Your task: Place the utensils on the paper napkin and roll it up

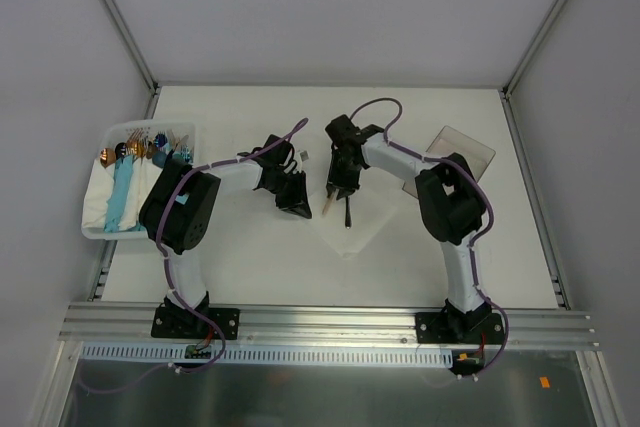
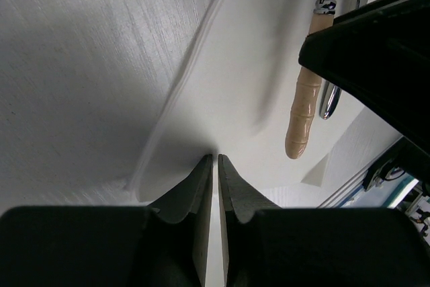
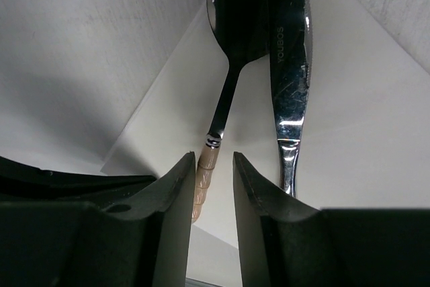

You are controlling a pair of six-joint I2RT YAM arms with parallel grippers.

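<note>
Left gripper: jaws closed to a thin slit on the near-left edge of the paper napkin, and the paper rises in a fold to the tips. Right gripper: jaws apart, straddling the beige handle of the spoon. The handle lies against one finger and clear of the other, so it is not clamped.

The paper napkin lies at the middle of the table, one corner pointing to the near edge. It is white on a white surface, and its outline is faint in the top view.

The utensils lie on the napkin side by side, close together, handles toward the near edge. These are the spoon and a silver knife; lettering on the knife blade is too small to read with certainty.

At the left edge of the table stands a white bin holding light-blue bundles and further cutlery with coloured handles.

Toward the far right corner lies a clear plastic tray, partly behind the right arm
</note>
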